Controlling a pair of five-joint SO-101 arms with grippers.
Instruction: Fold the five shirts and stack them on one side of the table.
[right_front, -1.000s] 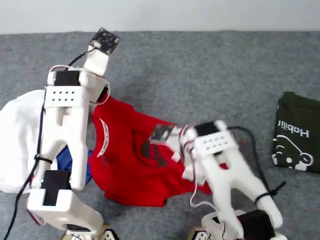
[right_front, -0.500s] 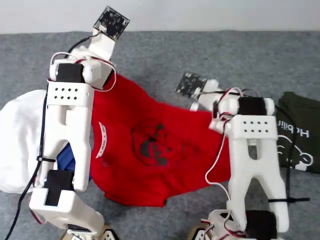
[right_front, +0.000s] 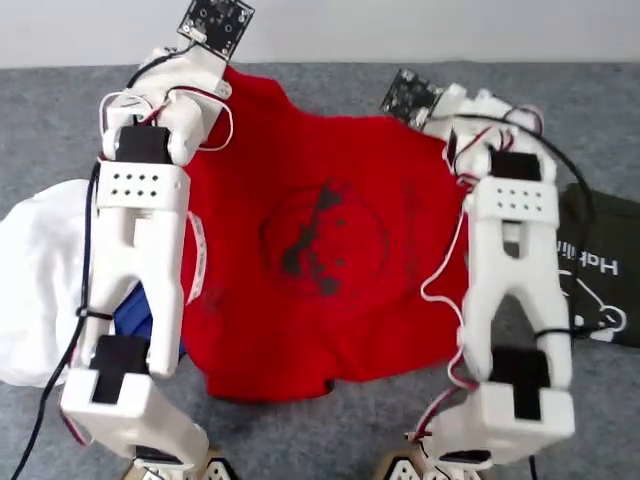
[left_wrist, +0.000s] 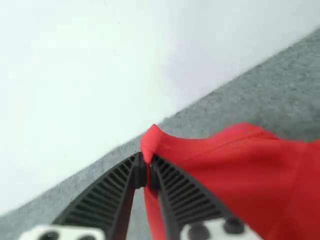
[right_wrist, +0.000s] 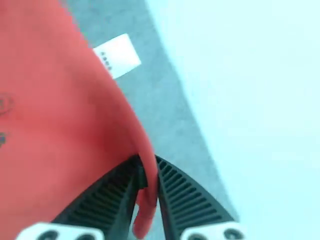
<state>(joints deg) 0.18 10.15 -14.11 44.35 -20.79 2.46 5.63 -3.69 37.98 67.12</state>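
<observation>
A red shirt (right_front: 320, 250) with a dark print is stretched out between both arms over the grey table. My left gripper (left_wrist: 145, 167) is shut on one far corner of the red shirt (left_wrist: 240, 170), near the table's back edge. My right gripper (right_wrist: 146, 172) is shut on the other far edge of the red shirt (right_wrist: 65, 125); a white label (right_wrist: 117, 56) sticks out at the shirt's edge, away from the jaws. In the high view the left gripper (right_front: 205, 75) and right gripper (right_front: 440, 100) both sit at the back. A folded dark green shirt (right_front: 595, 270) lies at the right.
A white shirt (right_front: 40, 280) is heaped at the left, with a blue shirt (right_front: 135, 315) peeking from under the left arm. A pale wall (left_wrist: 100, 60) rises just behind the table's back edge. Bare grey cloth (right_front: 580, 120) shows at the back right.
Both arms have swung toward the back of the table, pulling the red shirt up and spreading it flat between them. The right arm came from the front centre to the back right.
</observation>
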